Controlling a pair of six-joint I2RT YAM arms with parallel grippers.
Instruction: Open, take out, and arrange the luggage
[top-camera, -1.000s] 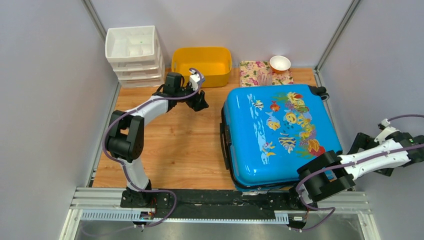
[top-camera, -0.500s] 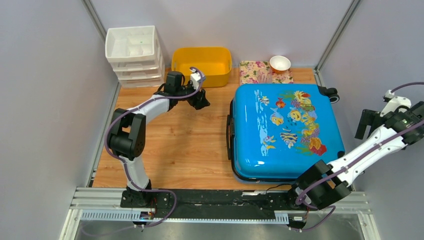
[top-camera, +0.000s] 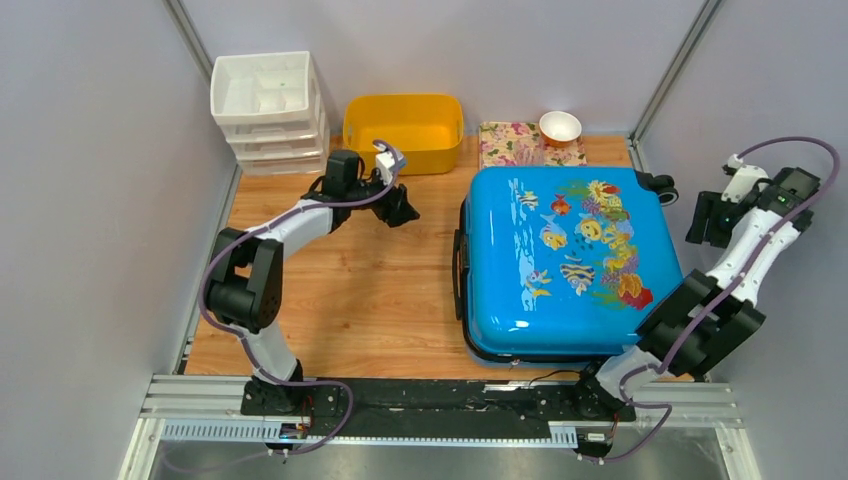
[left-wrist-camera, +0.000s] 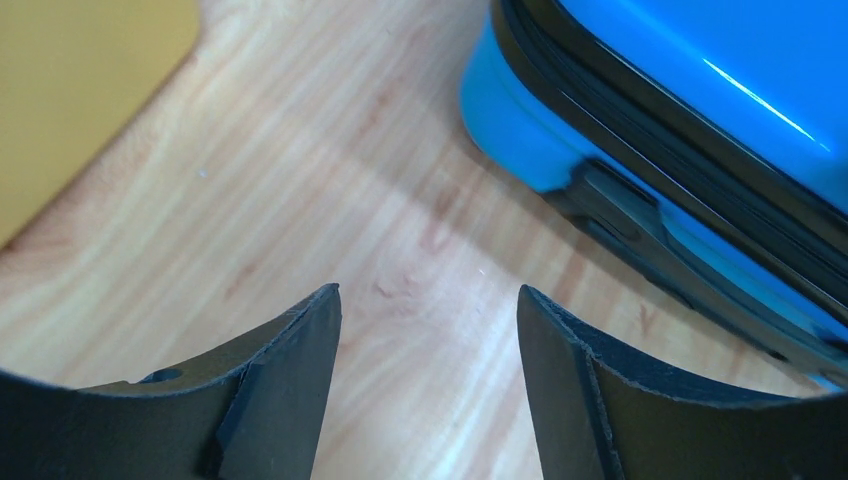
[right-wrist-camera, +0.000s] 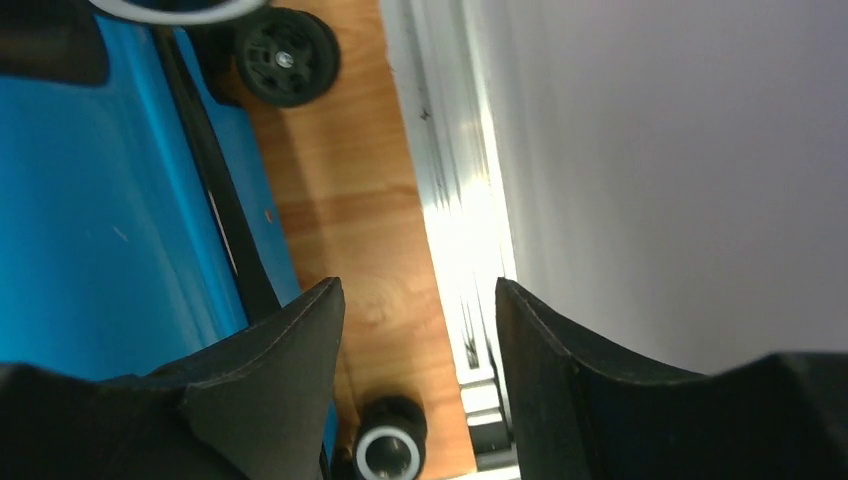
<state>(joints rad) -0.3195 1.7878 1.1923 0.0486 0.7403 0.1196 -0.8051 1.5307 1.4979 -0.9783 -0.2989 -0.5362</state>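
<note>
The luggage (top-camera: 570, 260), a glossy blue suitcase with a fish print, lies flat and closed on the right half of the wooden table, its wheels (top-camera: 662, 188) at the far right corner. My left gripper (top-camera: 400, 210) hovers to its left, open and empty; in the left wrist view my left gripper (left-wrist-camera: 428, 290) stands over bare wood, with the luggage (left-wrist-camera: 700, 80) and its black seam ahead. My right gripper (top-camera: 708, 218) hangs open beside the right edge of the case. In the right wrist view my right gripper (right-wrist-camera: 418, 285) is empty, above a wheel (right-wrist-camera: 390, 450) and beside the luggage (right-wrist-camera: 90, 220).
A white drawer unit (top-camera: 268, 100), a yellow tub (top-camera: 403, 125), a floral box (top-camera: 515, 145) and a white bowl (top-camera: 560, 127) line the back. Grey walls close in on both sides; the right wall (right-wrist-camera: 680, 150) is very near my right gripper.
The luggage has turned square to the table and shifted slightly right. My right arm rose and swung back along its right edge towards the wheels, jaws narrowing a little. The left gripper barely moved.
</note>
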